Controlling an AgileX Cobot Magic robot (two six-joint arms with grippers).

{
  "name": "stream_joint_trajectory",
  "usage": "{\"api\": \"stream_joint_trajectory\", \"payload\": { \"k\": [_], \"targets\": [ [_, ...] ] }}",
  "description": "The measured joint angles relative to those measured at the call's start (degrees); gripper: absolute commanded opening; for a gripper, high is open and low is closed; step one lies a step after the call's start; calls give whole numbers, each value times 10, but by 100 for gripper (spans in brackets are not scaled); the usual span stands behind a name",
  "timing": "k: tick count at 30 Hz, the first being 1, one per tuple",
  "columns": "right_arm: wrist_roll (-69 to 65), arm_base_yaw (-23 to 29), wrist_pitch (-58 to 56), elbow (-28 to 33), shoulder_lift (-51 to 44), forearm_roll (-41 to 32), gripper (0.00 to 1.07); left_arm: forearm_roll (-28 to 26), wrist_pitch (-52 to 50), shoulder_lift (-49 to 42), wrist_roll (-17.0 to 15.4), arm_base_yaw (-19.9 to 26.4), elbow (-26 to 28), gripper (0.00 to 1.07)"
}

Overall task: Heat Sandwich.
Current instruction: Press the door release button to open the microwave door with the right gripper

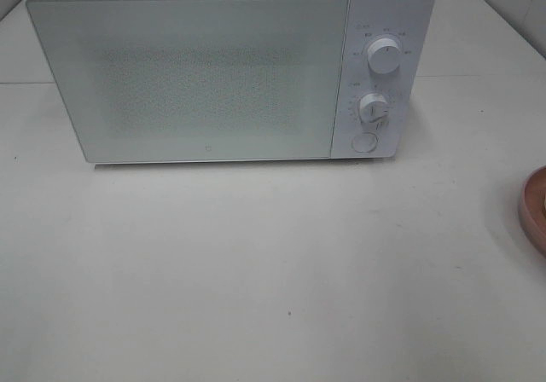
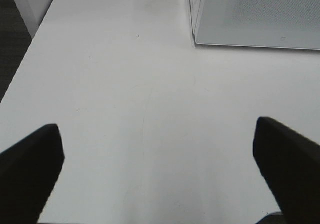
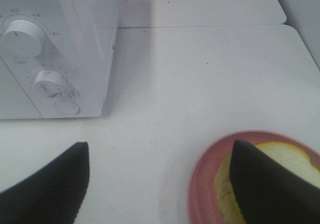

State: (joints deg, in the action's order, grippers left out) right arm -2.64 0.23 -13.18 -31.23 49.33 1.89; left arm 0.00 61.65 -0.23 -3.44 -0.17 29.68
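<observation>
The white microwave point(image 1: 213, 75) stands at the back of the table with its door shut; its knobs and round button point(image 1: 364, 142) are on its right side. The sandwich point(image 3: 285, 156), pale bread with a yellowish edge, lies on a pink plate point(image 3: 205, 171). My right gripper point(image 3: 160, 146) is open above the table, to the right of the microwave's panel point(image 3: 45, 79). One of its black fingers point(image 3: 265, 184) hides part of the sandwich, and nothing sits between the jaws. My left gripper point(image 2: 156, 126) is wide open over bare table, in front of the microwave's left corner point(image 2: 250, 14). Neither gripper shows in the exterior high view.
Only the plate's rim point(image 1: 536, 216) shows at the right edge of the exterior high view. The white table point(image 1: 256, 271) stretches in front of the microwave. In the left wrist view, the table's left edge point(image 2: 27, 49) drops to a dark floor.
</observation>
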Motion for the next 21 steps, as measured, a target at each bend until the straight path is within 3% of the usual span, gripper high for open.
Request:
{"api": "stream_joint_trajectory", "payload": {
  "k": [12,16,21],
  "targets": [
    [-3,0,132,2,112,2,75,0,0,0,0,0,0,98],
    [-3,0,288,44,145,2,75,0,0,0,0,0,0,98],
    [5,0,386,82,159,-4,75,0,0,0,0,0,0,98]
  ]
}}
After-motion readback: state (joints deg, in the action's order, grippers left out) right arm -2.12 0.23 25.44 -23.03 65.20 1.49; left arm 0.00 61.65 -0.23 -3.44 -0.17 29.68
